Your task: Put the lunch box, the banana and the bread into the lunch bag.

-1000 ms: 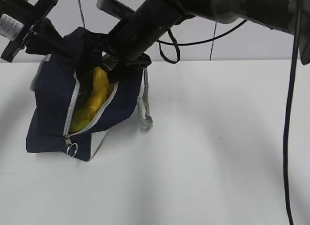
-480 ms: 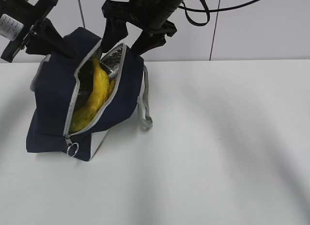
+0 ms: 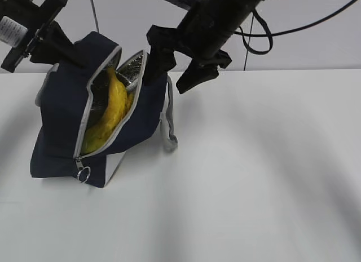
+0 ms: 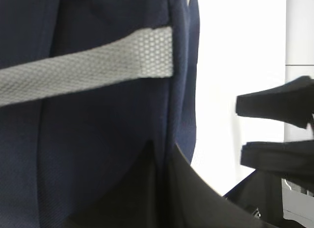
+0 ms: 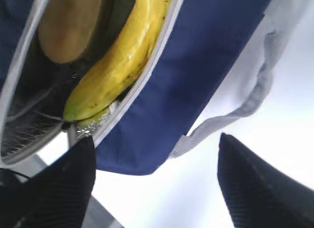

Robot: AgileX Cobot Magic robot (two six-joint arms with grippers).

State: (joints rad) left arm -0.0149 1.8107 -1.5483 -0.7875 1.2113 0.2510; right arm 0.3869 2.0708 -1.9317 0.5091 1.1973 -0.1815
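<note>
Right pincer [image 3: 176,63] hangs spread and empty beside the bag [image 3: 62,127]; I should lower it and take hold of the bag's right side, banana [image 3: 110,112] inside.

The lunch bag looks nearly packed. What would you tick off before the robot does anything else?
1. Banana inside the lunch bag: ok, it lies in the open mouth, one end still close to the zipper edge.
2. Bread inside: ok, the right wrist view shows it behind the banana.
3. Lunch box inside: cannot tell, it shows in no view.
4. Right claw empty and clear of the opening: ok, it is open, holds nothing, and hangs beside the bag's top.
5. Left claw holding the bag: cannot tell. It sits at the bag's upper back, but its grip is hidden.
6. Zipper open: ok, the ring pull sits at the low end.
</note>
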